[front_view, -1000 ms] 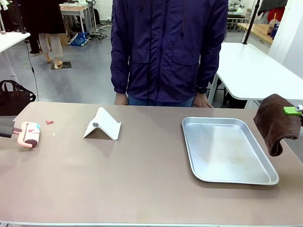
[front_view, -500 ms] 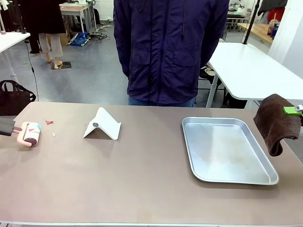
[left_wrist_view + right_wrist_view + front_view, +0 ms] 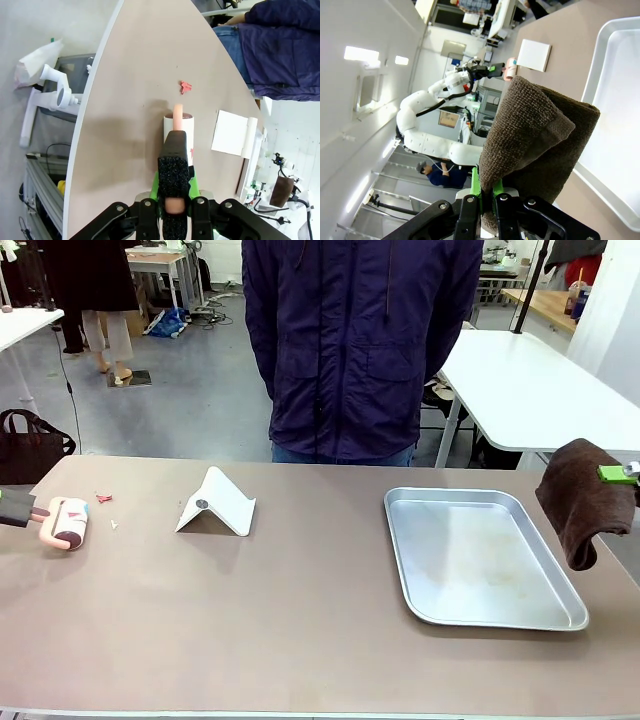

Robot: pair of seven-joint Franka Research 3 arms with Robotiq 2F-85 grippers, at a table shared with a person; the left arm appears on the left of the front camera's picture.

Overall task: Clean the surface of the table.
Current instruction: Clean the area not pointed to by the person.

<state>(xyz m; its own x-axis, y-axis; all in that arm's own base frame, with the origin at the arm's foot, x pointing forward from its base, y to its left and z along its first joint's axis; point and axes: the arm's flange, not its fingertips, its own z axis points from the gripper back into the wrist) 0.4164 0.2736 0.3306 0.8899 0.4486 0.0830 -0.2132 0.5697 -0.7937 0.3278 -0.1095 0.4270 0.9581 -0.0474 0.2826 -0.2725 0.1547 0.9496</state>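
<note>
Front view showed one table [image 3: 300,620] spanning the foreground, carrying one silver tray [image 3: 480,560] at its right, one white folded stand [image 3: 220,502] and two tiny scraps [image 3: 103,498] toward its left. The left gripper [image 3: 12,509] was clamped on one pink lint roller [image 3: 65,522] at the table's left end; the right gripper [image 3: 615,475] pinched one brown cloth [image 3: 575,500] hanging beside the tray.

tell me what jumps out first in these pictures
A shaggy dark brown cloth hangs pinched in the right gripper at the right edge, beside a shallow silver metal tray. On the far left, the left gripper holds a pink lint roller near tiny pink scraps on the brownish-taupe table.
</note>
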